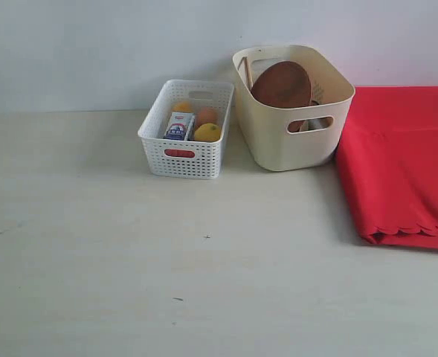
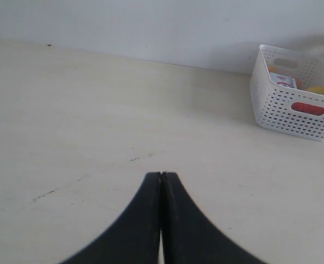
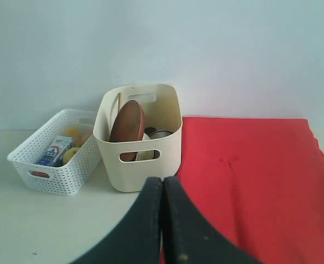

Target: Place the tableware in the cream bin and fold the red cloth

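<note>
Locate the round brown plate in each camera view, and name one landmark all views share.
Exterior view: brown plate leaning inside the cream bin.
Left wrist view: not visible.
Right wrist view: brown plate inside the same bin.
Shared landmark: white lattice basket.

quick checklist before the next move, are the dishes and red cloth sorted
1. left hand shut, holding nothing: ok
2. right hand shut, holding nothing: ok
3. brown plate inside the cream bin: ok
4. all other tableware in the bin: cannot tell, most of its inside is hidden
5. red cloth folded: ok, it lies in layers beside the bin
</note>
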### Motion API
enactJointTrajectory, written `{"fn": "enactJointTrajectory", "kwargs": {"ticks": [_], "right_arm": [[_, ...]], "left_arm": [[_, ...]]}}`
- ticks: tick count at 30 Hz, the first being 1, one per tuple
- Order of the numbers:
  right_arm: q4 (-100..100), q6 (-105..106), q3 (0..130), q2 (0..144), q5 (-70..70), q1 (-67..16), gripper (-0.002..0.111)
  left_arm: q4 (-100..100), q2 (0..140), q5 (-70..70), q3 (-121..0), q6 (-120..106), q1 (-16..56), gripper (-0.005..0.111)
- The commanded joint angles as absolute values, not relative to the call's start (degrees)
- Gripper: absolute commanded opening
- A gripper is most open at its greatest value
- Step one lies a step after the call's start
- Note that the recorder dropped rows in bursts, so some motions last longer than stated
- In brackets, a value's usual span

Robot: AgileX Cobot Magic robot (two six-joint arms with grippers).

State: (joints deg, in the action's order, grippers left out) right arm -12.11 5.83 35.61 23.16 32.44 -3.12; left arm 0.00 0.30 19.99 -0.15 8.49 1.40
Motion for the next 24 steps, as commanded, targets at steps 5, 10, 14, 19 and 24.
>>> {"fn": "enactJointTrajectory", "kwargs": {"ticks": [5, 10, 14, 19, 24], "right_arm": [[-12.1, 5.9, 35.4, 22.9, 31.9, -3.3, 0.000], [-12.1, 5.9, 35.4, 22.9, 31.9, -3.3, 0.000], [-12.1, 5.9, 35.4, 22.9, 31.8, -3.3, 0.000], [-11.9, 5.8, 35.4, 22.9, 31.8, -3.3, 0.000], [-11.5, 5.9, 33.4, 22.9, 30.6, -3.3, 0.000]], "left_arm": [[-0.5, 0.0, 20.0, 0.0, 8.9, 1.3, 0.000], [-0.5, 0.0, 20.0, 0.0, 8.9, 1.3, 0.000], [-0.5, 0.0, 20.0, 0.0, 8.9, 1.3, 0.000], [-0.5, 0.0, 20.0, 0.0, 8.8, 1.3, 0.000], [-0.5, 0.0, 20.0, 0.0, 8.8, 1.3, 0.000]]}}
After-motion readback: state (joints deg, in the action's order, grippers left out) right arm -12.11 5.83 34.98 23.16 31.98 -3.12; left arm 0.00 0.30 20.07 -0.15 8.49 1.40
